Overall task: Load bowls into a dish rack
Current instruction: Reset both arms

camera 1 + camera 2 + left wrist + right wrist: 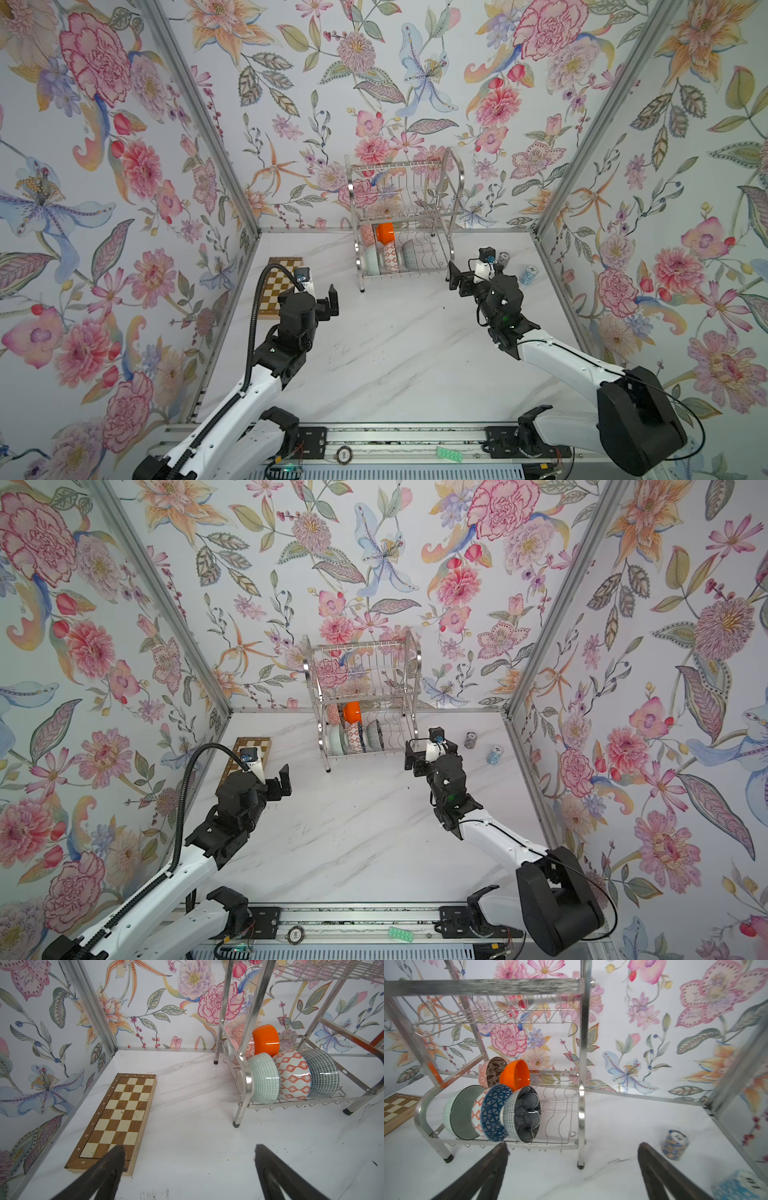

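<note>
I saw the dish rack (583, 1043) gleam chrome. The orange bowl (517, 1075) was glossy and plain, the leaf-patterned bowl (493, 1072) dark on brown inside, the mint bowl (464, 1112) finely checked, the blue bowl (493, 1111) white-triangled inside with orange lattice outside, the navy bowl (521, 1113) dashed white. The chessboard (119, 1113) was brown and cream

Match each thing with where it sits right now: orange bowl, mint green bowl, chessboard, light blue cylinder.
Things:
1. orange bowl
2. mint green bowl
3. chessboard
4. light blue cylinder

Places:
A. on the table beside the right gripper
B. back row of the dish rack's lower shelf
C. flat on the table near the left gripper
D. front row of the lower shelf, at the end nearest the chessboard

Pairs: 1-B, 2-D, 3-C, 4-A
</note>
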You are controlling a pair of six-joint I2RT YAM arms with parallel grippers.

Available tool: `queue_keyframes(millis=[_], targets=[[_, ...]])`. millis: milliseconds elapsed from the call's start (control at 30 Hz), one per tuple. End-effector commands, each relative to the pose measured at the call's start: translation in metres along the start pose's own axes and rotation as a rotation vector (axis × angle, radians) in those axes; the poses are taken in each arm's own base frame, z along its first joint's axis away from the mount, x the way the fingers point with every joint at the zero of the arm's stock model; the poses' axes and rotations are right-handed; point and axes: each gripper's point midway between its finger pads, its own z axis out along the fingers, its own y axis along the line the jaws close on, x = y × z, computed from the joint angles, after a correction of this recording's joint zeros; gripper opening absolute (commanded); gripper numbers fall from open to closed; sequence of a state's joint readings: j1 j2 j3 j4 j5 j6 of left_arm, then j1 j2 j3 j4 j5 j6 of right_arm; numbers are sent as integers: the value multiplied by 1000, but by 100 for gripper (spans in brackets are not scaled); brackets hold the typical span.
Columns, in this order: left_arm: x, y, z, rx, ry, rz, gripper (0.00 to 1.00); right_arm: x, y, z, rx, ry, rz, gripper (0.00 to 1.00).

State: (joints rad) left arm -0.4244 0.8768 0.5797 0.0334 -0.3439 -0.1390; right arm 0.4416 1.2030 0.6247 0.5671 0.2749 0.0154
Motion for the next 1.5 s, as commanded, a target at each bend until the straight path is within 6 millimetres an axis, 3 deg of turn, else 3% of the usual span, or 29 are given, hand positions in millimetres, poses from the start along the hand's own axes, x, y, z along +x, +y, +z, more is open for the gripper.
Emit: queue_keyframes(millis=[0,133,300,500,600,700,867,1000,1167,1300,1467], targets=[[5,24,2,-106,-43,20,99,30,-39,-26,157,109,-81,99],[17,57,7,-167,-95,-40,99,33,-77,-56,270,56,-55,99],[33,83,14,-260,-104,-3,99,62,-122,-78,418,21,43,99],[62,99,29,-310,-74,-9,99,107,-144,-86,485,30,120,98],[74,106,42,-309,-39,-2,99,124,-152,-83,490,51,141,99],[85,107,56,-302,-11,42,99,121,-153,-73,470,50,139,99],[75,93,79,-216,-39,44,99,124,-165,-54,468,76,125,99],[67,97,92,-209,-68,-1,99,128,-177,-41,444,109,169,98],[72,109,102,-234,-77,-40,99,132,-183,-40,414,70,185,98],[75,96,102,-158,-94,-13,99,147,-180,-29,386,80,180,99],[83,90,100,-134,-90,9,99,150,-176,-23,370,105,160,99]])
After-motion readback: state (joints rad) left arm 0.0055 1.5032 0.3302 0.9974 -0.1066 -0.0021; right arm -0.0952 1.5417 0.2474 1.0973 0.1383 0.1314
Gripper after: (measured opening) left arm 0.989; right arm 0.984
